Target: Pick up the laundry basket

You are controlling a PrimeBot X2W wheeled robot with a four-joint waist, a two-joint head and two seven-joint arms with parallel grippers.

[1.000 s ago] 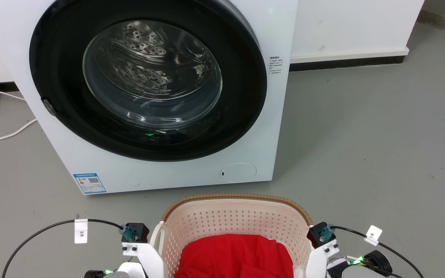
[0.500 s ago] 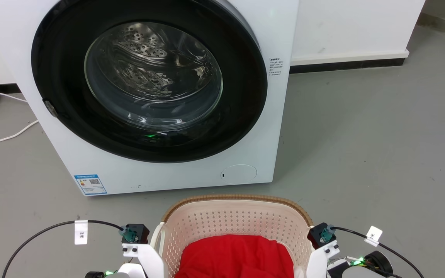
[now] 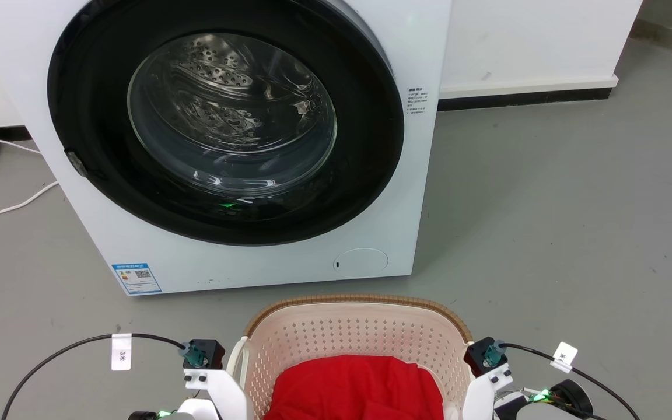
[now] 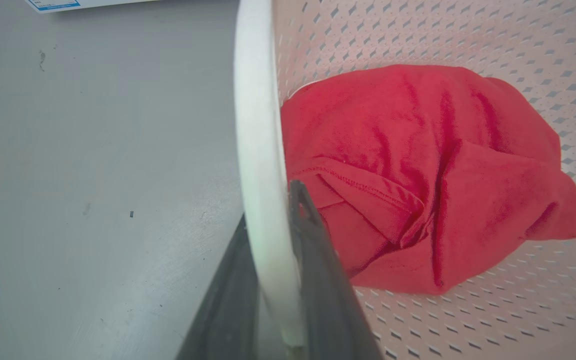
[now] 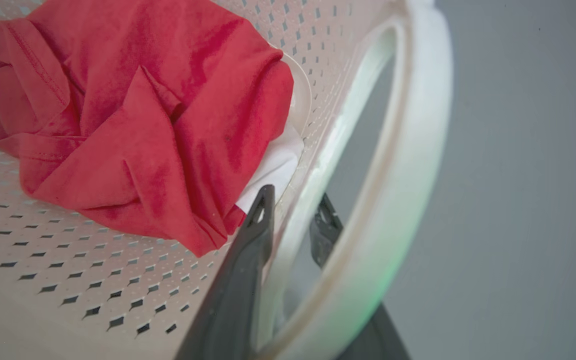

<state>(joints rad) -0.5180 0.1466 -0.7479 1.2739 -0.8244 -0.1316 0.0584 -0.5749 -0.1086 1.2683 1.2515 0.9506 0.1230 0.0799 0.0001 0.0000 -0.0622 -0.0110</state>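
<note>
Head camera looks down; close wrist cameras share the laundry basket (image 3: 359,332).

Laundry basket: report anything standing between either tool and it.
Nothing visible does. The left tool straddles the laundry basket's white left handle, a finger on each side. The right tool has one finger inside the basket wall and one in the gap behind the right handle.

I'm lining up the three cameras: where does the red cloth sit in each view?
Head view: red cloth bottom centre, inside the laundry basket.
Left wrist view: red cloth centre to right, beside the white handle.
Right wrist view: red cloth upper left.
Shared landmark: the basket's perforated wall.
</note>
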